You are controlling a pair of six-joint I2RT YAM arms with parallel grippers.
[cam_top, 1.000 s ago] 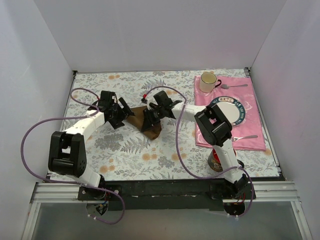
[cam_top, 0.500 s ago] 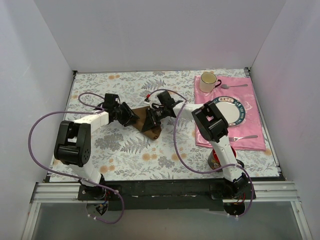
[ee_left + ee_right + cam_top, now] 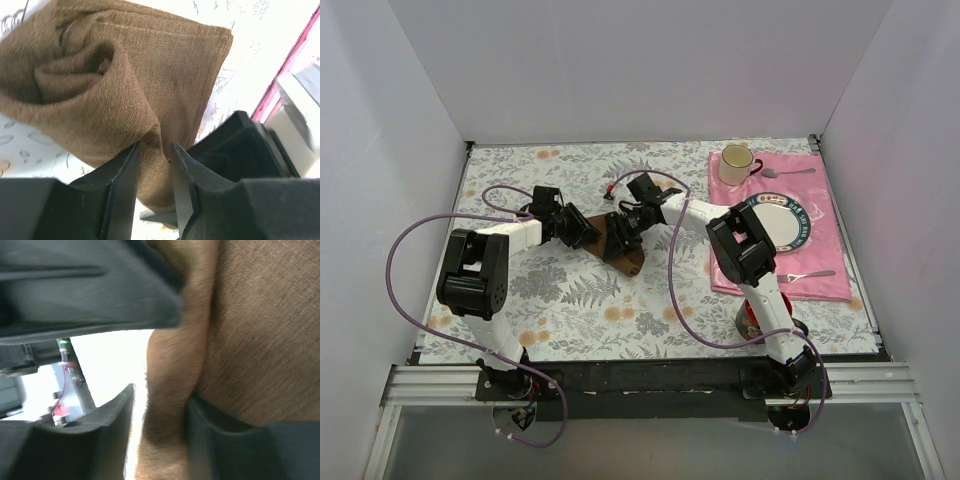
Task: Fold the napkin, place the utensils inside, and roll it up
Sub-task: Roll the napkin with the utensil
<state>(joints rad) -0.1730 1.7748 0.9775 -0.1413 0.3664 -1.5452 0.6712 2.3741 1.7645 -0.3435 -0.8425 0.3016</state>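
Top external: napkin (image 3: 625, 262) on floral tablecloth (image 3: 570, 300), white walls (image 3: 640, 70) around.

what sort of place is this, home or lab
Likely a lab test cell staged as a dining table: plain white walls box in a floral tablecloth, and a pink placemat holds a plate and mug.

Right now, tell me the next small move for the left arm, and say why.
Probably roll the pinched fold over toward the flat flap. The left jaws pinch the napkin at the roll's edge, flat cloth lies beyond the roll, and the right jaws straddle a fold loosely, so only the left has a grip.
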